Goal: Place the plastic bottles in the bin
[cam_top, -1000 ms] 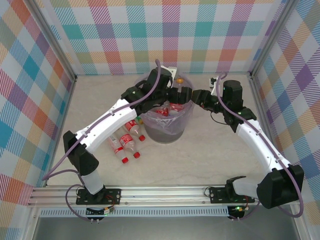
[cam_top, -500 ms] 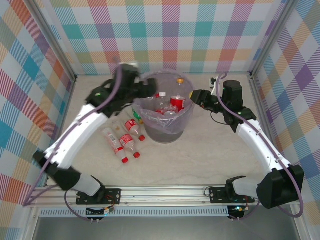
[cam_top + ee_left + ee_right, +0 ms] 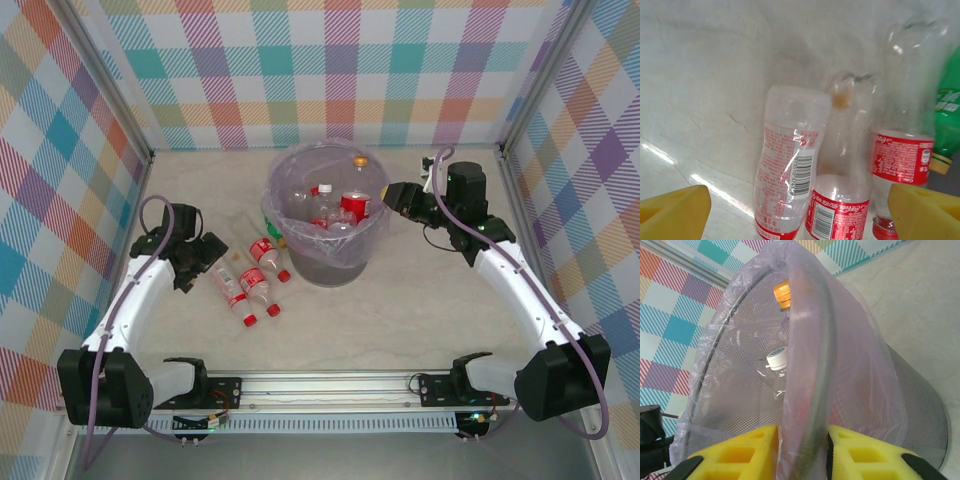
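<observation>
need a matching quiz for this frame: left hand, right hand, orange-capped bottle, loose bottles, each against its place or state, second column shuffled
Things:
1. left hand
2. right hand
3. orange-capped bottle
4. loose bottles

Places or states:
A. inside the bin, near its far rim
B. lying on the table, left of the bin
C. closed on the bin's rim, one finger on each side
D. open, facing the lying bottles

Pairs: 1-D; 2-C; 3-A; 4-B
</observation>
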